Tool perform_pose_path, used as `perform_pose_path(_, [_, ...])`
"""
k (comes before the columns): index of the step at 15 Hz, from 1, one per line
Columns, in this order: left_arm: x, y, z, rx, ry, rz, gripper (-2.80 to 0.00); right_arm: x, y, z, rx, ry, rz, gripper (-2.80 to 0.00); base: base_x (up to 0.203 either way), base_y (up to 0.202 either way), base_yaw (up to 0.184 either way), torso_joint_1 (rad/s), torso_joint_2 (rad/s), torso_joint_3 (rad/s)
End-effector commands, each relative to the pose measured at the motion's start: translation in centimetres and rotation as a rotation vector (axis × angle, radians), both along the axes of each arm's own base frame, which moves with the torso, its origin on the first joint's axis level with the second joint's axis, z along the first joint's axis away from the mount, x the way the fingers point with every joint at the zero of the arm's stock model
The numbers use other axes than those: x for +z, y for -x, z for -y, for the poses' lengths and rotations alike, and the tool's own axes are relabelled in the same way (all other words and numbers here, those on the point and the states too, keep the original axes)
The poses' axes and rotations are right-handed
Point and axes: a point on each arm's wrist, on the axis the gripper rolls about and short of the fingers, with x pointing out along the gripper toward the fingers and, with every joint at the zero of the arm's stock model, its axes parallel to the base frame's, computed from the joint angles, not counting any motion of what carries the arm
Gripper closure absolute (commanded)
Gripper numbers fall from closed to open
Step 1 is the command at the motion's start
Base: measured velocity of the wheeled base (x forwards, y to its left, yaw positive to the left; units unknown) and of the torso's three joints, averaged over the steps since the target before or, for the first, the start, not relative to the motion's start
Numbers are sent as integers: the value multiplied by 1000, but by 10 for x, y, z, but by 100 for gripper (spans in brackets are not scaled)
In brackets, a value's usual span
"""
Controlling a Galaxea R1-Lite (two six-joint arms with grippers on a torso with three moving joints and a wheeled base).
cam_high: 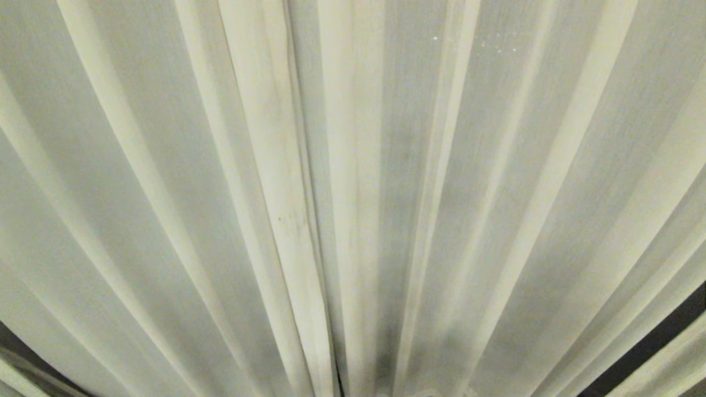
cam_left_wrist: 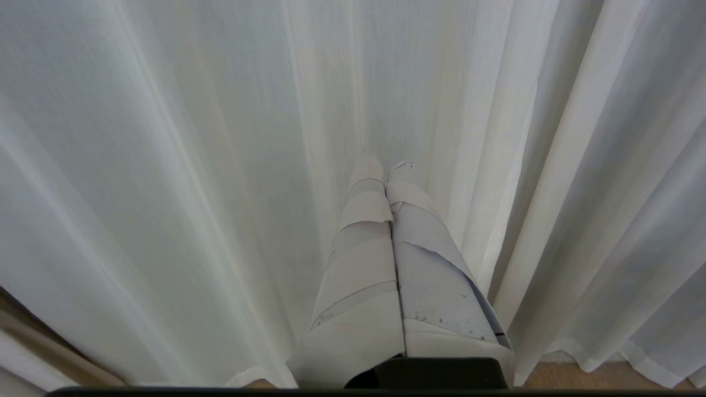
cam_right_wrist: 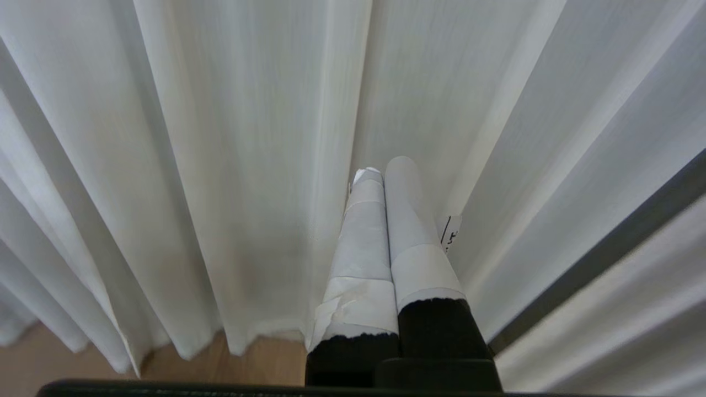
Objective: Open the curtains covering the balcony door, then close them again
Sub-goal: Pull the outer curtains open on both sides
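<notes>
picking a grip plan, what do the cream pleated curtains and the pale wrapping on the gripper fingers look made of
Cream pleated curtains: thin, matte, slightly sheer woven fabric; dark shapes show through.
Pale wrapping on the right gripper fingers: probably paper or cloth tape, with torn overlapping edges.

Head view: no arm or gripper visible. L wrist view: left gripper (cam_left_wrist: 390, 165) w/ both fingers (cam_left_wrist: 361, 242) pressed flat together along their whole length, no gap, nothing between them; fingers wrapped in pale tape, some edges peeling. R wrist view: right gripper (cam_right_wrist: 384, 165) likewise closed tight, fingers (cam_right_wrist: 411, 220) side by side & touching, tips taped pale, black bases showing below the tape; nothing gripped.
</notes>
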Motion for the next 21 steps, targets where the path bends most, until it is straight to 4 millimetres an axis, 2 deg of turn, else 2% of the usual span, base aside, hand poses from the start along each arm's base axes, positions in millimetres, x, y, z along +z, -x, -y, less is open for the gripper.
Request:
perform_pose_path(1, [0,0,0,0,0,1,0,-1,2,0,0,-37,25,0,0,0,0,0,0,0])
perform_pose_path(21, [0,0,0,0,0,2,0,-1,2,0,0,-77,24,0,0,0,0,0,0,0])
